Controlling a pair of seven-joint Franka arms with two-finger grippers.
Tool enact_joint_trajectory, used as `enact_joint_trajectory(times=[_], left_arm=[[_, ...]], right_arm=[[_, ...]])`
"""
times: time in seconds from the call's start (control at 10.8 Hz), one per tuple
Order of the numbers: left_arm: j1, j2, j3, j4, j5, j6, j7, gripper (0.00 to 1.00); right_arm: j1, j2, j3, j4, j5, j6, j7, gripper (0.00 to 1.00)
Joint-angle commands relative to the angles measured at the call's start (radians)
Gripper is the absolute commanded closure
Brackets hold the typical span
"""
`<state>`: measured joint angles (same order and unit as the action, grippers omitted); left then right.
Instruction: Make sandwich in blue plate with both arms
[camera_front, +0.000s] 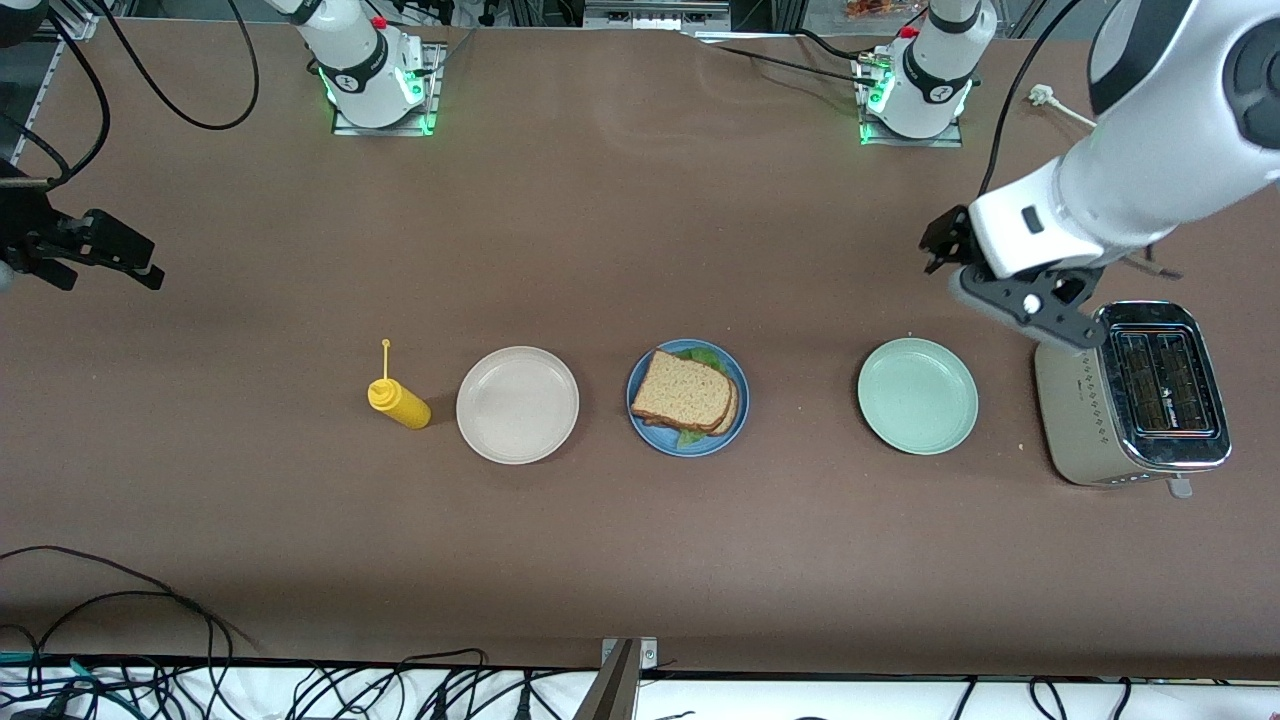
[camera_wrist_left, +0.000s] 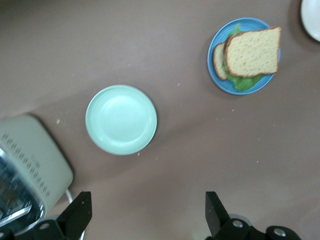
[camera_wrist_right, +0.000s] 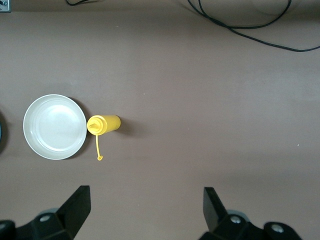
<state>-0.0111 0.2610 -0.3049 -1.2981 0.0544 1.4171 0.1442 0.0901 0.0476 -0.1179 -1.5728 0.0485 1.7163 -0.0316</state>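
The sandwich (camera_front: 682, 390) lies on the blue plate (camera_front: 648, 432) in the middle of the table: two brown bread slices, slightly offset, with green lettuce (camera_front: 705, 354) showing at the edges. The left wrist view shows the sandwich (camera_wrist_left: 252, 51) on the plate (camera_wrist_left: 217, 40) too. My left gripper (camera_front: 938, 250) hangs open and holds nothing above the table by the toaster, its black fingers (camera_wrist_left: 77, 212) wide apart over bare table. At the right arm's end of the table my right gripper (camera_front: 140, 262) is also open and holds nothing (camera_wrist_right: 147, 207).
A mint-green plate (camera_front: 917, 395) sits beside the blue plate toward the left arm's end, then a silver toaster (camera_front: 1140, 395). Toward the right arm's end stand a beige-white plate (camera_front: 517, 404) and a yellow squeeze bottle (camera_front: 398, 402). Cables lie along the table's near edge.
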Motion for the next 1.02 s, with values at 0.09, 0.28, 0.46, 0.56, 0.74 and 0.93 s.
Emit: enact_joint_trajectory(times=[0.09,0.28,0.46,0.56,0.74,0.93], left_arm=[[-0.07,-0.089,0.146,-0.082,-0.016,-0.004,-0.038,0.0],[-0.064,-0.213,0.205,-0.264,-0.074,0.125,-0.038,0.0],[-0.02,-0.295,0.248,-0.354,-0.149,0.221,-0.041,0.0],[-0.018,-0.301,0.25,-0.357,-0.146,0.221,-0.043,0.0],[-0.017,-0.296,0.25,-0.351,-0.081,0.191,-0.045,0.0],[-0.02,-0.286,0.242,-0.331,-0.065,0.142,-0.058,0.0]], right_arm=[[0.007,-0.002,-0.008,0.011,-0.006,-0.01,0.007,0.0],[0.007,0.0,-0.008,0.011,-0.004,-0.01,0.007,0.0],[0.007,-0.002,-0.009,0.011,-0.004,-0.01,0.007,0.0],[0.007,-0.002,-0.009,0.011,-0.004,-0.01,0.007,0.0],[0.007,-0.002,-0.009,0.011,-0.004,-0.01,0.007,0.0],[0.007,-0.002,-0.011,0.011,-0.004,-0.01,0.007,0.0]])
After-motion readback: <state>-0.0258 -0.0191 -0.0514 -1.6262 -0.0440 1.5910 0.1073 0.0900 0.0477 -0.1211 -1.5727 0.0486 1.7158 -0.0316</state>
